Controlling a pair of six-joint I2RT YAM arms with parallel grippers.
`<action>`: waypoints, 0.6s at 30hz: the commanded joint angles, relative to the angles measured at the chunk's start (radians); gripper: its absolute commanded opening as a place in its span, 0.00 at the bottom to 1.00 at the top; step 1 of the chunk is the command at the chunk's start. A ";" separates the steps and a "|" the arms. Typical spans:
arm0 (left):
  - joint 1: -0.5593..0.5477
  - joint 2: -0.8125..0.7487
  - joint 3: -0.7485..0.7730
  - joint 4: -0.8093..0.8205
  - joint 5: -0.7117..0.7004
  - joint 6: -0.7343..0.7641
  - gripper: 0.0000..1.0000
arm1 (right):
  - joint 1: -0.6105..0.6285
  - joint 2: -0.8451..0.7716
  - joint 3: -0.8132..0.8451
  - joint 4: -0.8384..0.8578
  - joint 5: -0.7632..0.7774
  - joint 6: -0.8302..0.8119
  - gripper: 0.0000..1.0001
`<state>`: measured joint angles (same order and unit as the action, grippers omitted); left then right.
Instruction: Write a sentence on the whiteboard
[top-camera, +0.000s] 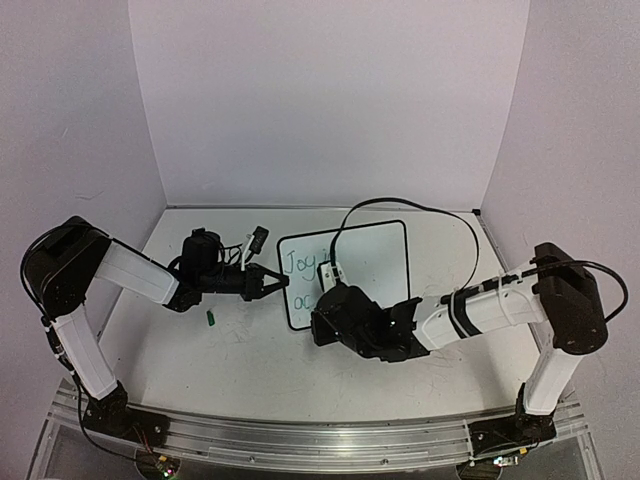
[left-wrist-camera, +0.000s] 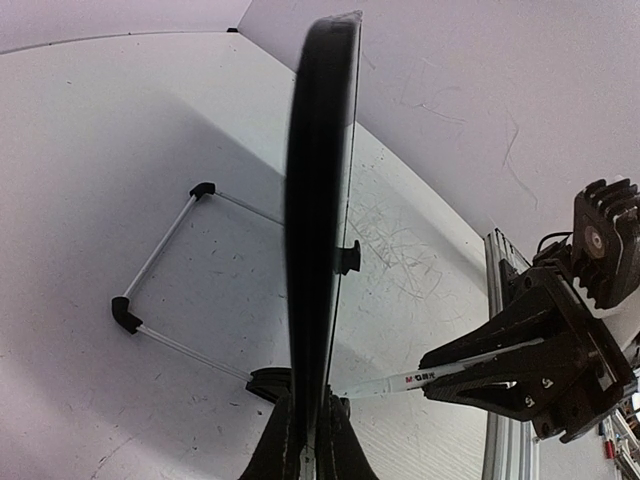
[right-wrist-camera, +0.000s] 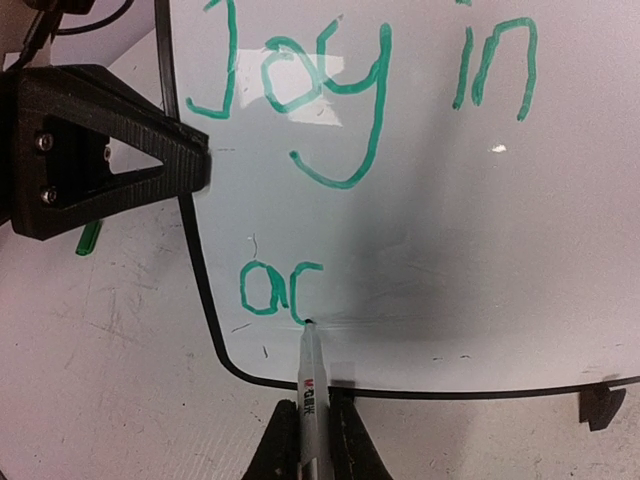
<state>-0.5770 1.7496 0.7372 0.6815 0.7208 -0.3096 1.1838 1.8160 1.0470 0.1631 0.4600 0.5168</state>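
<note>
The left tool (left-wrist-camera: 310, 440) pinches the left edge of the whiteboard (right-wrist-camera: 450, 250), presumably bracing it on the tabletop (top-camera: 240, 350) so pen pressure cannot shove it. The right tool (right-wrist-camera: 312, 440) is clamped tight around a marker (right-wrist-camera: 310, 370), its tip touching the board just after "ac". The sentence (right-wrist-camera: 377, 120) shows "Joy in" on line 1; line 2 is barely begun.

Light was even and soft, faint violet cast. The whiteboard (left-wrist-camera: 318, 200) edge sat blurred and dark in left wrist view; soft shadow crossed its lower face in right wrist view.
</note>
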 joint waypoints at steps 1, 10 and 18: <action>-0.011 -0.019 0.017 0.012 0.009 0.024 0.00 | -0.002 -0.027 0.022 -0.003 0.075 -0.016 0.00; -0.011 -0.015 0.018 0.012 0.011 0.024 0.00 | -0.004 -0.089 -0.031 0.056 0.041 -0.032 0.00; -0.011 -0.017 0.017 0.011 0.010 0.026 0.00 | -0.016 -0.065 0.010 0.056 0.069 -0.059 0.00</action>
<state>-0.5774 1.7496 0.7372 0.6819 0.7227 -0.3099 1.1783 1.7630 1.0244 0.1939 0.4895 0.4793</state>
